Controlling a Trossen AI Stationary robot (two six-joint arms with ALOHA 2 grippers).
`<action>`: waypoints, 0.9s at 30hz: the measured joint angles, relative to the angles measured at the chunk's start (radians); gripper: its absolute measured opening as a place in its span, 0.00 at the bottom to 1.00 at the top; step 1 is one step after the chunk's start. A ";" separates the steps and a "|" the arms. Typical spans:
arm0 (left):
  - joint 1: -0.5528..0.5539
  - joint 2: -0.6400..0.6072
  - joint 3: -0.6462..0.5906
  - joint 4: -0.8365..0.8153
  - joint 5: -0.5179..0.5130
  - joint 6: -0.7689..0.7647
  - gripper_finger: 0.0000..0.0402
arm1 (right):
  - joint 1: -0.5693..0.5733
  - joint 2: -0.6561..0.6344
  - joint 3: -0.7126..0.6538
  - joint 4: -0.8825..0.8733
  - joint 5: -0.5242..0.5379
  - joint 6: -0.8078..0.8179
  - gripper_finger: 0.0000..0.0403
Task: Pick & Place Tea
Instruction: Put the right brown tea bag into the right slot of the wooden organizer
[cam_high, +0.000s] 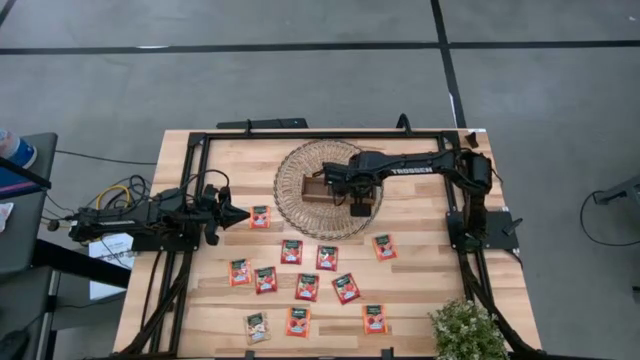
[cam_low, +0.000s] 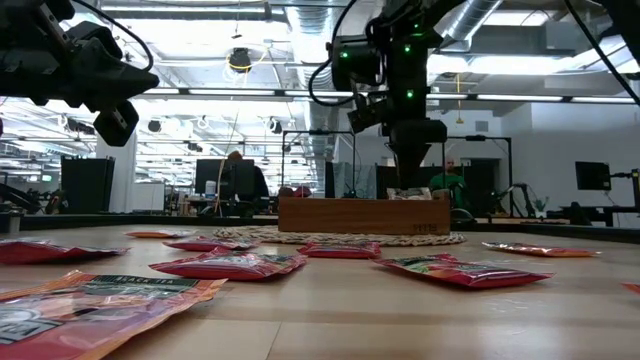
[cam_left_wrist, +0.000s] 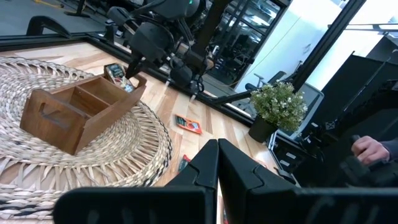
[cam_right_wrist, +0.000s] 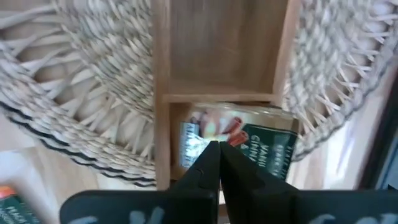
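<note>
A brown wooden tray (cam_high: 318, 190) stands on a round woven mat (cam_high: 296, 212) at the table's far middle. One tea sachet with a dark green label (cam_right_wrist: 264, 146) lies in the tray's right end compartment (cam_left_wrist: 115, 70). My right gripper (cam_right_wrist: 217, 148) points down, shut, close above that sachet with nothing between its fingers (cam_high: 360, 208). Several red-orange tea sachets (cam_high: 307, 287) lie flat on the table nearer the front. My left gripper (cam_high: 245, 212) rests shut and level at the left, beside one sachet (cam_high: 260, 217).
A small potted plant (cam_high: 467, 330) stands at the near right corner. A black frame (cam_high: 300, 133) runs along the table's far and side edges. The tray's other two compartments (cam_right_wrist: 221, 43) show bare wood. People sit in the room beyond the table.
</note>
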 joint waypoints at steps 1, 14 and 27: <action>0.000 0.000 0.000 0.000 0.000 0.000 0.00 | -0.004 0.000 0.000 0.005 -0.006 -0.002 0.00; 0.000 0.000 0.000 -0.002 0.000 0.000 0.00 | -0.025 0.001 0.000 0.022 -0.037 -0.024 0.00; 0.000 0.000 0.001 -0.014 0.000 0.000 0.00 | -0.025 0.008 -0.079 0.098 -0.005 0.010 0.00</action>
